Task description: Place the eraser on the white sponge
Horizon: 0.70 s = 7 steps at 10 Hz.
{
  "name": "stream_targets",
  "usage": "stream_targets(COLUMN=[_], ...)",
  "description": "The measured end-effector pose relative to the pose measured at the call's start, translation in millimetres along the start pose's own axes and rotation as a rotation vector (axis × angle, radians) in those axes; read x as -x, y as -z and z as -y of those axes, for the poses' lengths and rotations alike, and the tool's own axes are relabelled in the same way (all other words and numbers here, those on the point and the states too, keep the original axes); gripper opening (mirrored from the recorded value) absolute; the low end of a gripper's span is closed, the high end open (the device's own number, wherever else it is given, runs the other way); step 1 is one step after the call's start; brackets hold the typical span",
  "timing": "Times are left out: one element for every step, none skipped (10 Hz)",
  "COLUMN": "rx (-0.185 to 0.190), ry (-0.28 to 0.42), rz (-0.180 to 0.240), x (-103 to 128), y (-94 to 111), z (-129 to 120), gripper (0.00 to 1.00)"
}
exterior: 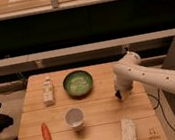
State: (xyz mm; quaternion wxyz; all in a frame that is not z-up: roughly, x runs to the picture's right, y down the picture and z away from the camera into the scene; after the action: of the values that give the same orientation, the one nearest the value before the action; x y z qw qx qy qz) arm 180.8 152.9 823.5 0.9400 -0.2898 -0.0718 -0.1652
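The pincer (pixel 119 95) is clamped, apparently on the small flat black eraser (pixel 117 96) — carry it level toward six o'clock, over the off-white speckled sponge pad (pixel 128 130).

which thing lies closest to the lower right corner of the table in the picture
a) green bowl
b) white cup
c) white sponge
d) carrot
c: the white sponge lies by the lower right corner of the table, just below the shut hand, which hangs over the table's right side. The carrot is lower left, and the white cup and green bowl sit mid-table.
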Motion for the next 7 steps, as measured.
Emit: stream_targets(rx=[-0.001, -0.001, -0.002, -0.001, -0.001, -0.001, -0.002], ry=[0.002, 0.004, 0.007, 0.01, 0.012, 0.012, 0.013], rz=[0.001, 0.005, 0.007, 0.01, 0.014, 0.016, 0.018], x=[3.5, 5.9, 8.0, 10.2, 12.4, 11.9, 11.9], y=[1.9, 2.5, 3.7, 4.7, 5.4, 5.6, 6.9], z=[-1.4, -4.0, -6.2, -8.3, -10.2, -11.6, -13.3], gripper=[0.01, 0.01, 0.01, 0.01, 0.01, 0.01, 0.01])
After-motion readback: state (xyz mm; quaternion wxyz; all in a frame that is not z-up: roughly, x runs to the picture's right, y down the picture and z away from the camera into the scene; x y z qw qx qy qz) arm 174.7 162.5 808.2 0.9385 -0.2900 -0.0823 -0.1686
